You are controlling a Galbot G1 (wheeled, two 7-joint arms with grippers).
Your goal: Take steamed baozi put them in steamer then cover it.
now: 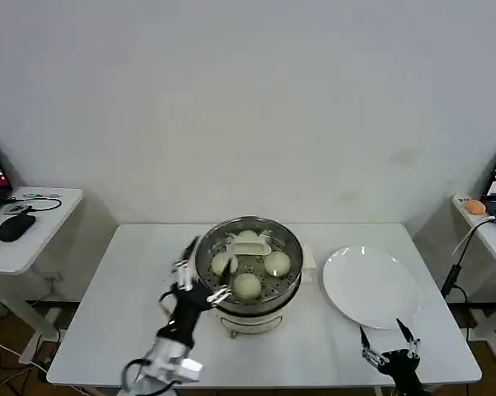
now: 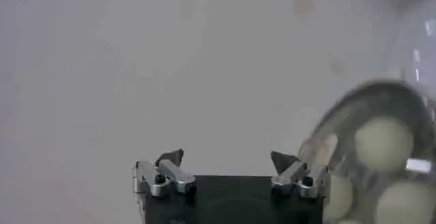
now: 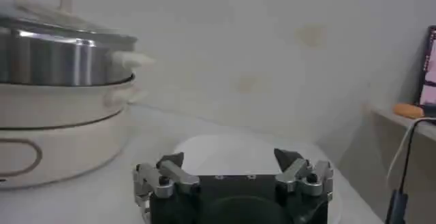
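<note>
Stainless-steel steamer (image 1: 249,272) stands mid-worktop (image 1: 107,297) on its white base, and serves as the reference point. Four steamed baozi (image 1: 247,285) lie inside on the perforated tray. Clear cover (image 1: 248,251) sits over the pot, whitish handle (image 1: 249,245) uppermost; the right wrist view shows its rim (image 3: 65,36) resting level on the steel wall.

Left claw (image 1: 200,281) is raised well above the steamer's height, toward its left, fingers spread and holding nothing; one fingertip (image 2: 319,167) hangs well above the cover. Right claw (image 1: 389,341) is parked well to the steamer's right, at the near worktop edge, likewise spread and empty. White plate (image 1: 371,285) lies bare between the steamer and that claw.

Judgement: loading and covering appear done; the step in hand is release and clearance. Next move calls for drawing the left claw outward, away from the steamer.

Open room is ample to the steamer's left. Near edge is close behind both claws.
</note>
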